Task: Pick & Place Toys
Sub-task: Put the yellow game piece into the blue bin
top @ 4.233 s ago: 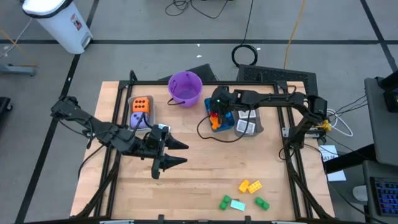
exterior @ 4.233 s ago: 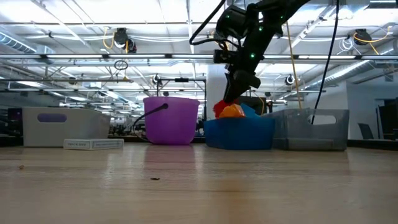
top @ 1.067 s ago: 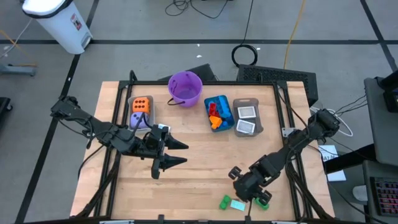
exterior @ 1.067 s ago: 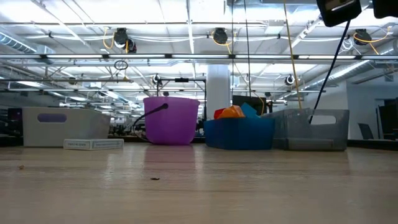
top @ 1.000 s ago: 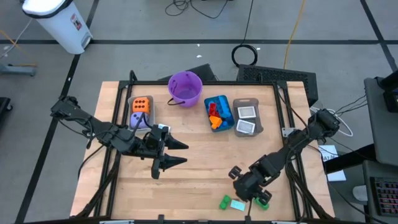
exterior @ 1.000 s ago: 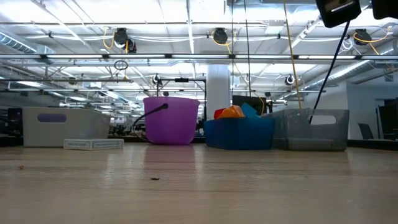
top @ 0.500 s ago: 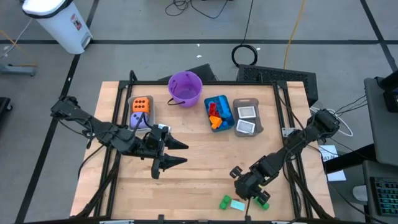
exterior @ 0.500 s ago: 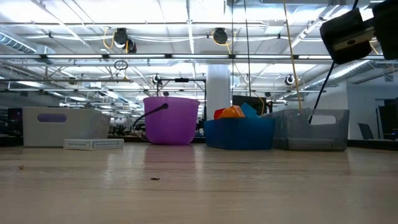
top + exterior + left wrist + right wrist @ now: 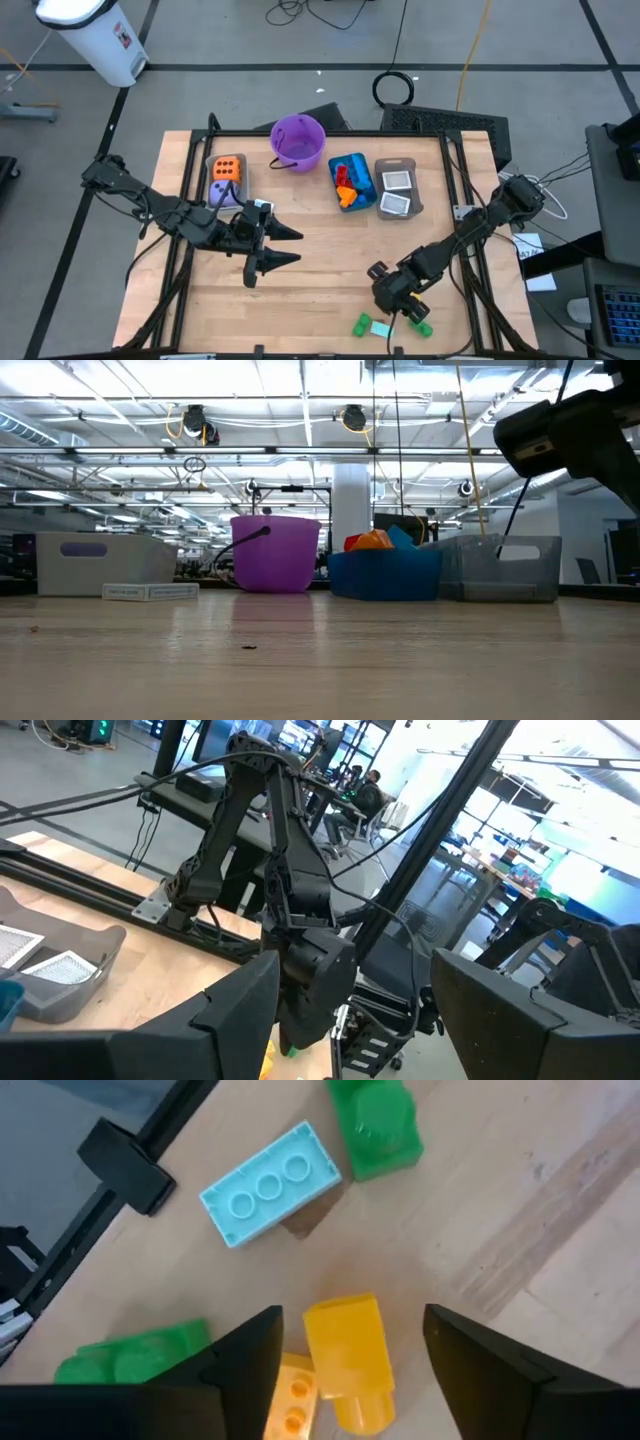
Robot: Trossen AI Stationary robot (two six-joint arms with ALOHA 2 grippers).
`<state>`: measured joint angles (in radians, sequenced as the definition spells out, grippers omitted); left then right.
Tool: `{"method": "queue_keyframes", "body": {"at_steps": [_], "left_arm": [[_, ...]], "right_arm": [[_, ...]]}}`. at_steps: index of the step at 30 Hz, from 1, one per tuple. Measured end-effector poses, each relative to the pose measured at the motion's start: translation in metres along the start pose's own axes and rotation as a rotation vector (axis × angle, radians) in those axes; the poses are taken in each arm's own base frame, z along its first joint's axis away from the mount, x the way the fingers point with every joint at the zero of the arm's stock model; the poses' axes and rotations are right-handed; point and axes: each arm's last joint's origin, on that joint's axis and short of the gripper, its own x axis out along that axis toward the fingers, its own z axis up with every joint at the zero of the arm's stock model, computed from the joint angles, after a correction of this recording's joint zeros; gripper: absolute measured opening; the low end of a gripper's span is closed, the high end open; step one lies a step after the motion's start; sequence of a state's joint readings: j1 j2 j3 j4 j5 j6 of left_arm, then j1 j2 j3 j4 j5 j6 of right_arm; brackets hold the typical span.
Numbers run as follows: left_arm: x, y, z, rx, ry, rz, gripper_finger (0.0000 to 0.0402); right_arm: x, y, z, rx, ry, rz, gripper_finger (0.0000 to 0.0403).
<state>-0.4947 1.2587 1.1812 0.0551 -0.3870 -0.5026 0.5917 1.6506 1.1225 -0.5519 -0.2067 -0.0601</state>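
Observation:
Near the table's front right, my right gripper (image 9: 350, 1320) points steeply down, open. Its fingers stand on either side of a yellow brick (image 9: 345, 1360) lying on the wood, without touching it. An orange-yellow brick (image 9: 292, 1398) lies against that brick. Around them lie a light blue brick (image 9: 270, 1183) and two green bricks (image 9: 378, 1125) (image 9: 130, 1355). From above, my right gripper (image 9: 395, 303) hides the yellow bricks, but both green bricks show beside it. My left gripper (image 9: 295, 246) hangs open and level over the table's middle.
Along the far side stand a clear bin with dice (image 9: 226, 178), a purple bucket (image 9: 298, 142), a blue bin with toys (image 9: 350, 182) and a grey bin with cards (image 9: 398, 190). Bare wood lies between the two arms. The front table edge is close to the bricks.
My right gripper has sunk toward the yellow bricks at the front right and moved well toward the table's front. In the low view its arm has come down into the upper right corner. The bricks have stayed where they were.

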Motion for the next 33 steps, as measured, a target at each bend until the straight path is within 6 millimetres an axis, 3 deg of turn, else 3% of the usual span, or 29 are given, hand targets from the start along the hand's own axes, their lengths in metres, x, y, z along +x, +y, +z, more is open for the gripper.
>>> {"method": "queue_keyframes", "body": {"at_steps": [8,33], "left_arm": [[0.0,0.0,0.0,0.0,0.0,0.0,0.0266],[0.0,0.0,0.0,0.0,0.0,0.0,0.0266]], "right_arm": [[0.003,0.006,-0.002,-0.082,0.009,-0.018,0.0265],[0.031,0.003,-0.034,-0.034,0.004,-0.067,0.0253]]}}
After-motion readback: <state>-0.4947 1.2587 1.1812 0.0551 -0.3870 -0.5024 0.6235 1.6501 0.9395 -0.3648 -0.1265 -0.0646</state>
